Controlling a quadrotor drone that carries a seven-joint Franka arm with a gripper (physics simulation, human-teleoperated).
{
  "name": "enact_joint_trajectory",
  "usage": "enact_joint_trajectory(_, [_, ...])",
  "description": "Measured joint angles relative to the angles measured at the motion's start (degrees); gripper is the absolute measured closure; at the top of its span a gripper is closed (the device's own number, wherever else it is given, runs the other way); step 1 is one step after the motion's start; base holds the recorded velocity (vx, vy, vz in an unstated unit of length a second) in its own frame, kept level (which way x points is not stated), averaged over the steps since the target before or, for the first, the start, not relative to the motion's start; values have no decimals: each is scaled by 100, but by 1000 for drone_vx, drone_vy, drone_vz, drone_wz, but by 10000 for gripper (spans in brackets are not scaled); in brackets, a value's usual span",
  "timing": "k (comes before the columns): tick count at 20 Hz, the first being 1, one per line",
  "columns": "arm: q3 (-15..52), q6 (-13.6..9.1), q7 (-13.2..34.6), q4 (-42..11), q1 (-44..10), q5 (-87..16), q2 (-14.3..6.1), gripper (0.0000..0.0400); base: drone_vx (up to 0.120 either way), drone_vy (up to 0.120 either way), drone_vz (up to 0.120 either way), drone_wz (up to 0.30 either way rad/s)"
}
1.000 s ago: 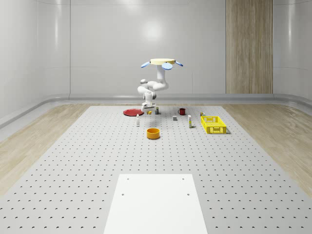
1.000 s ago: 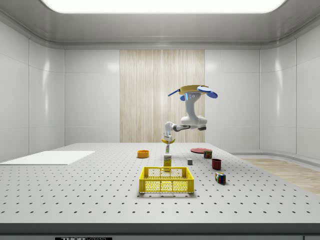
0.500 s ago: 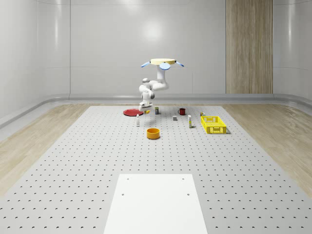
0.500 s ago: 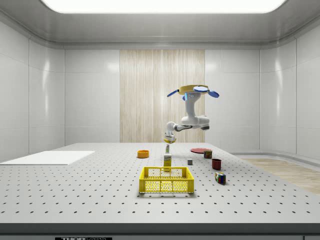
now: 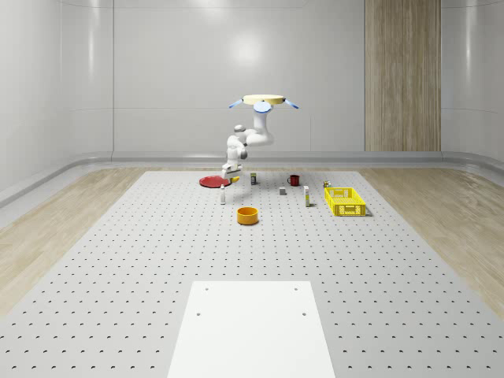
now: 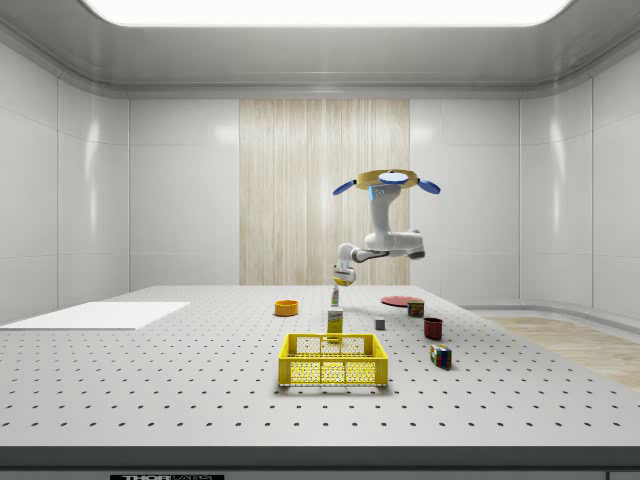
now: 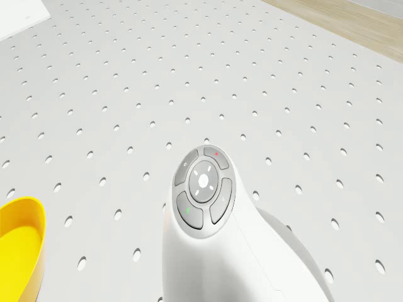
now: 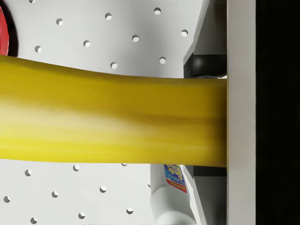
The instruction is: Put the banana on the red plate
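The banana point(image 8: 112, 122) lies crosswise in my gripper, pressed against a finger point(image 8: 241, 112). My gripper point(image 5: 231, 171) is shut on the banana point(image 5: 234, 178) and hangs above the table beside the red plate point(image 5: 211, 181), just off its edge on the whole-scene view's right. The drone point(image 5: 264, 101) hovers high above the far part of the table. In the side view, the gripper point(image 6: 342, 283) hangs left of the red plate point(image 6: 400, 300). A sliver of the red plate point(image 8: 3, 33) and a small bottle point(image 8: 171, 197) show beneath the banana.
An orange bowl point(image 5: 248, 215) sits nearer the camera, and a yellow basket point(image 5: 345, 201) stands to the right. A red mug point(image 5: 294, 179), a grey cube point(image 5: 282, 190), a can point(image 5: 253, 179) and small bottles point(image 5: 223, 197) stand around the plate. A white panel point(image 5: 250, 327) lies in front.
The gripper has carried the banana toward the red plate, leftward in the whole-scene view and rightward in the side view. The drone has turned a little in place.
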Motion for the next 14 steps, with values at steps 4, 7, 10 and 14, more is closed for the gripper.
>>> enact_joint_trajectory(4, [5, 46, -676, 3, -16, 22, -45, 204, 0, 0, 0, -300])
enact_joint_trajectory(7, [8, 76, -1185, 6, -26, 37, -75, 204, 0, 0, 0, -300])
enact_joint_trajectory(10, [11, 103, -1697, 8, -36, 52, -102, 204, 0, 0, 0, -300])
enact_joint_trajectory(14, [14, 134, -2382, 11, -47, 71, -133, 204, 0, 0, 0, -300])
